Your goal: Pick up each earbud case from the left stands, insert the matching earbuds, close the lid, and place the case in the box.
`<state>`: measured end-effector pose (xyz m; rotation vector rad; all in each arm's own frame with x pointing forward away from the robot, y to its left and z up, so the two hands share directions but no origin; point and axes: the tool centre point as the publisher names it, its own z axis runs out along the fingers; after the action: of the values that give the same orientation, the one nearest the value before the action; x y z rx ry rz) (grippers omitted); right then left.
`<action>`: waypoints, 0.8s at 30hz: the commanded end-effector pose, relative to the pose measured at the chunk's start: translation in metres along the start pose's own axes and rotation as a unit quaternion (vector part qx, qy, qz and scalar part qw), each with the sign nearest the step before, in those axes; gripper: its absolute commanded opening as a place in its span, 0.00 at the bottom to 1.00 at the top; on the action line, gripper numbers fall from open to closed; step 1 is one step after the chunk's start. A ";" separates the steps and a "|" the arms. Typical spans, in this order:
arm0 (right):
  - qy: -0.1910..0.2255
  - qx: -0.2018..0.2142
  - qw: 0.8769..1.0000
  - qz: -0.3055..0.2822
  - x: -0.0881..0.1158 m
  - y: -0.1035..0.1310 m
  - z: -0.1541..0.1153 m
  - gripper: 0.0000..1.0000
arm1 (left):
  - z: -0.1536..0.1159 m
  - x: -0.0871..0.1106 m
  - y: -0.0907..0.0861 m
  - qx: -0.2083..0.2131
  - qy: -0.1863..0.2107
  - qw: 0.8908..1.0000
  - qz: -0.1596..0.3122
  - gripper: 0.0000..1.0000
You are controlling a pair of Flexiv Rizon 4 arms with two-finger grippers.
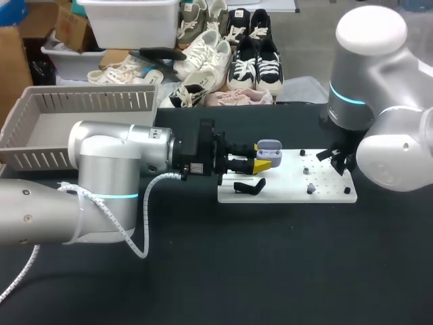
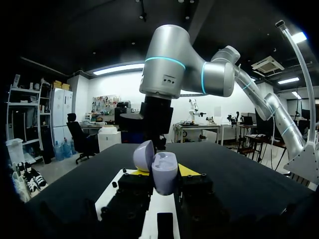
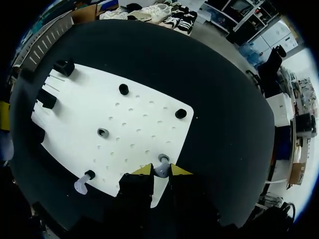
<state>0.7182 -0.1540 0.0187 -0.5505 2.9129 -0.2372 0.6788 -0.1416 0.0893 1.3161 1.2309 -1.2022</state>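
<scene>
Stretching under both arms, a black table (image 1: pixel 203 271) is carrying a white board (image 1: pixel 284 193) at about three o'clock from its middle. A grey basket (image 1: pixel 95 101) is waiting at the table's ten o'clock corner, presumably as the box for finished cases.

The left arm (image 1: pixel 115 162) is reaching in level. The left fingers (image 2: pixel 186 170) are gripping a lavender case (image 2: pixel 164 174) from both sides, over the board's ten o'clock corner. They are holding the case upright with its lid (image 2: pixel 143 155) swung open and tilted back. This looks deliberate: the open cavity is facing up and toward the other arm, so an earbud can be dropped in from above. An empty black stand (image 1: pixel 249 186) is sitting at the board's eight o'clock, just beside the case.

The right arm (image 1: pixel 379 135) is hanging over the board's two o'clock side. The right fingers (image 3: pixel 143 171) are drawn narrow around a small earbud (image 3: pixel 161 164) and appear to be pinching it from both sides at the board's right edge. That earbud is lying squarely between the yellow tips, while the case is sitting well apart from it, across the board. Another earbud (image 3: pixel 81 185) is resting on its peg off to one side. Judging by this, the earbud is being collected, and carrying it to the case is coming next.
</scene>
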 end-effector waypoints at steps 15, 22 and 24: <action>-0.001 0.007 1.000 0.008 0.006 0.001 -0.005 0.00 | 0.001 0.000 0.000 0.000 0.000 1.000 0.000 0.00; -0.014 0.009 1.000 0.017 0.011 0.002 -0.017 0.00 | 0.001 0.000 0.000 0.000 0.000 1.000 0.000 0.00; -0.019 0.012 1.000 0.018 0.013 0.002 -0.022 0.00 | 0.001 0.000 0.000 0.000 0.000 1.000 0.000 0.00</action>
<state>0.7132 -0.1517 0.0318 -0.5018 2.9015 -0.2486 0.6788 -0.1416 0.0892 1.3161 1.2309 -1.2022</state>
